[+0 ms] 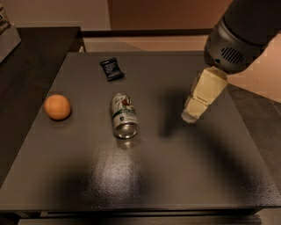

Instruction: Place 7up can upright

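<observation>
1. The 7up can lies on its side near the middle of the table. One shiny metal end faces us and the red-dot logo is turned up. It is not yet standing, so we judge the whole task is still to do.
2. The pincer hangs over the table to the right of the can and well apart from it, slanting down and towards it from the grey arm housing. We see nothing carried in it. We cannot tell whether it is spread or pressed together. The slant reads to us as a reach for the can.
3. A dark shadow falls on the table between the can and the pincer, which suggests the pincer is off the surface.
4. An orange ball sits left of the can, well apart. A small black packet lies beyond the can, towards the far edge. Neither stands between the can and the pincer, so we think the way in is free.
5. The table is dark grey, flat and finely grained, with a dull sheen on our side of the can. We judge the can could stand steadily there. Lying as it does, though, a sideways nudge could roll it.
6. Left of the can, past the ball, runs a second, darker counter. Beyond the can are a brown wall panel and pale floor.
</observation>
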Available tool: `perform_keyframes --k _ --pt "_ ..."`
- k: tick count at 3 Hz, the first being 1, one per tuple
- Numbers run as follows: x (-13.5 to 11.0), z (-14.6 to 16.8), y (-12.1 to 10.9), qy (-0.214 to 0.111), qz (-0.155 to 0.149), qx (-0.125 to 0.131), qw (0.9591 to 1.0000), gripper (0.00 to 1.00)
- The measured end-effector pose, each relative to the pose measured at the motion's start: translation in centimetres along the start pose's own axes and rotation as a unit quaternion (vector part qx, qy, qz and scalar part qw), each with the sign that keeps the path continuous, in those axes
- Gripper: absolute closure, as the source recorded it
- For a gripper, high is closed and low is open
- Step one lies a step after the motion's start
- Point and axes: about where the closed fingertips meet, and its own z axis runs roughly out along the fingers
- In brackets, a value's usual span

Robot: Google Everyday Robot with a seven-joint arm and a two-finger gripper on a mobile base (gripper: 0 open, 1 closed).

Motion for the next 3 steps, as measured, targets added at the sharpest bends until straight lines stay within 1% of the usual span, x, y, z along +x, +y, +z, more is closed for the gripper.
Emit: perform_keyframes --k 1,2,3 --pt "-3.0 2.3 0.7 -0.013 0.059 -0.013 0.9981 0.00" --pt "-5.7 4.7 0.9 -0.005 0.113 -0.012 0.9936 0.00" --pt "-8.0 6.1 0.6 0.017 0.163 0.002 0.9865 0.00"
